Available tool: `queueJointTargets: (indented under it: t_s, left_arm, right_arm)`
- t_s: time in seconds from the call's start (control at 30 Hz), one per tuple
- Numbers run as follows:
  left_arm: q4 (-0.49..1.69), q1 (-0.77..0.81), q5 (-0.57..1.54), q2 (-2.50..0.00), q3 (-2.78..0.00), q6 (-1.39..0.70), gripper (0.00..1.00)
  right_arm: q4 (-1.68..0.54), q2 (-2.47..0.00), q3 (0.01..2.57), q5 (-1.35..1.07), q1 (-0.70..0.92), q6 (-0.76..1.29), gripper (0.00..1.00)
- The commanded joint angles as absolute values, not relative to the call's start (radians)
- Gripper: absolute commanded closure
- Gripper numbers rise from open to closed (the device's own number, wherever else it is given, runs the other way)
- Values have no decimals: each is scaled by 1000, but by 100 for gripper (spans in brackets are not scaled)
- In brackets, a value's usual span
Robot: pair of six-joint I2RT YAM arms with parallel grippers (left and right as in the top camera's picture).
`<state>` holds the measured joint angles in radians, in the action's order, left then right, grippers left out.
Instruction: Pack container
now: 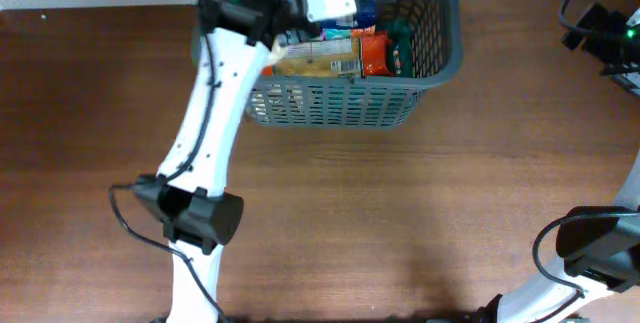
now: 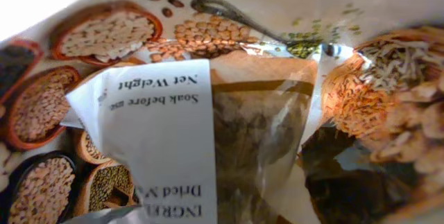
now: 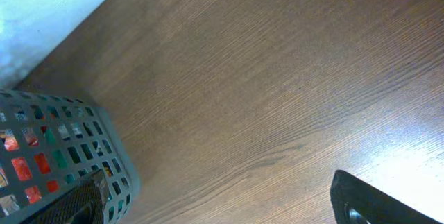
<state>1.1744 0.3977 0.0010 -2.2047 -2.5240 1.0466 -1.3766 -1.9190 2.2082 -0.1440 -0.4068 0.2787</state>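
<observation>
The container is a dark grey lattice basket at the table's far middle; it also shows in the right wrist view. Inside lie a beige packet, an orange packet and green and blue packets. My left gripper is above the basket, holding a bean-printed packet. The left wrist view is filled by that packet with its white label, and the fingers are hidden. My right gripper is open and empty above bare table, to the right of the basket, and shows in the overhead view.
The brown wooden table spreads in front of the basket. The left arm's white links cross the table's left half. The right arm's base stands at the front right corner. A pale wall runs behind the table's far edge.
</observation>
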Motion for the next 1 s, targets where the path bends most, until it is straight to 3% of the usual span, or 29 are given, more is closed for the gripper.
queueJointTargets:
  t_s: [0.0,0.07,0.1,0.13,0.27,0.4,0.6,0.7,0.87,0.97]
  left_arm:
    - [1055,418,5,-2206,-2347,1143,98]
    - [994,419,6,-2206,-2259,1142,94]
    - [995,419,3,-2206,-2234,1126,42]
    - [996,419,-4,-2206,-2233,1079,1]
    - [1019,419,-158,-2200,-2314,670,1]
    - [1187,418,-181,-2146,-2538,586,1]
    - [1255,384,-276,-1982,-2743,263,1]
    - [1304,300,-421,-1911,-2744,144,1]
    - [1440,22,-432,-1909,-2728,9,1]
    - [1497,-162,-233,-1943,-2682,-20,1]
  right_arm:
    - [-1374,-1924,2209,-147,-405,269,1]
    - [-1374,-1924,2209,-147,-405,269,1]
    - [-1374,-1924,2209,-147,-405,269,1]
    - [-1374,-1924,2209,-147,-405,269,1]
    - [-1374,-1924,2209,-146,-405,269,1]
    - [-1374,-1924,2209,-146,-405,269,1]
    - [-1374,-1924,2209,-147,-405,269,1]
    - [-1374,-1924,2209,-147,-405,269,1]
    - [-1374,-1924,2209,-147,-405,269,1]
    - [-1374,-1924,2209,-146,-405,269,1]
